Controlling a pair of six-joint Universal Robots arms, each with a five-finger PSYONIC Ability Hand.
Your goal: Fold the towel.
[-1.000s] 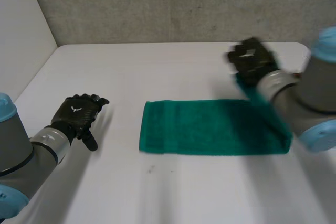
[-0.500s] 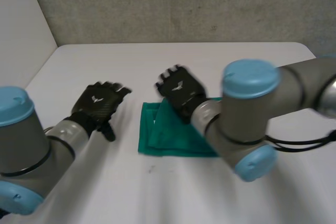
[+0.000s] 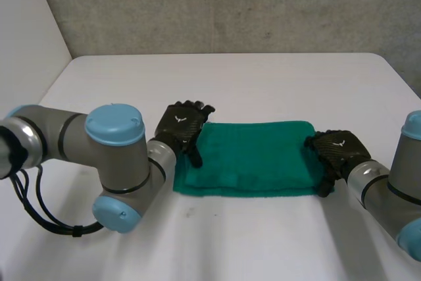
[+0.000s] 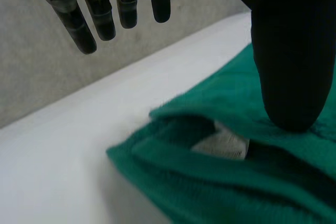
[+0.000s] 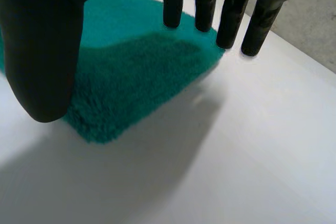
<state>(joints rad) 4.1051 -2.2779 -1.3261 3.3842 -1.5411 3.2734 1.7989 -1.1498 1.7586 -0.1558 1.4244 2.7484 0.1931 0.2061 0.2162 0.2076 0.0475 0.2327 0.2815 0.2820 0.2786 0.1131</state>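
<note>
Across the middle of the frame, on the white tabletop [image 3: 263, 83], the green towel [image 3: 256, 153] lies folded. Its left layers look uneven, so a dragging thumb could pull the fold apart. At that left end the left hand [image 3: 181, 129], fingers straight, holds its thumb above the towel and grips nothing. The right hand [image 3: 339, 153], open and empty, sits over the right end.

The towel [image 3: 253, 159] is a plain deep green with no stripe or print. In the left wrist view a pale whitish patch [image 4: 220, 145] shows inside its fold. The table [image 3: 263, 90] is plain white. The left hand [image 3: 179, 125] and right hand [image 3: 339, 151] are black, each with a small white mark on its back. The left arm [image 3: 59, 137] and right arm [image 3: 385, 192] are grey with light-blue caps [image 3: 115, 122]. The wall [image 3: 230, 4] is speckled grey.
</note>
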